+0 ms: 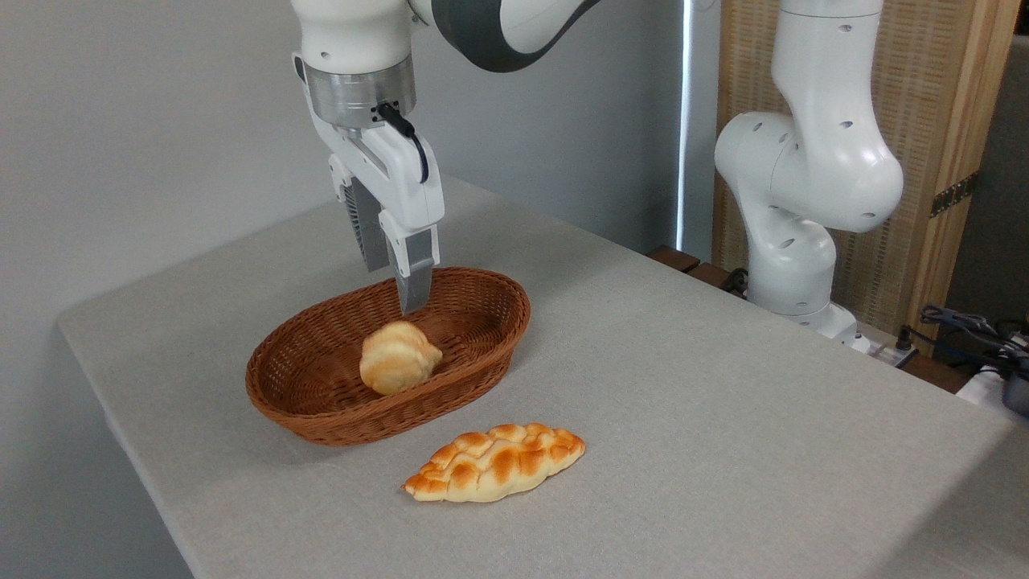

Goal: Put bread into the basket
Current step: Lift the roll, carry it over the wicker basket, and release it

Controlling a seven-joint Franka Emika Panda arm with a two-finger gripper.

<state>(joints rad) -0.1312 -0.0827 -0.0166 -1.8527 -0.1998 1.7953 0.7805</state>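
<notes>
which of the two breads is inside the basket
The small round bun, lying in the wicker basket under the claw. The longer braided loaf lies outside on the table.

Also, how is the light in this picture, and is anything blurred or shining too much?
Fixed camera view: soft, even light, with only faint shadows under the basket and the braided loaf; the bun and gripper look sharp; no strong glare, only a bright strip by the back wall.
</notes>
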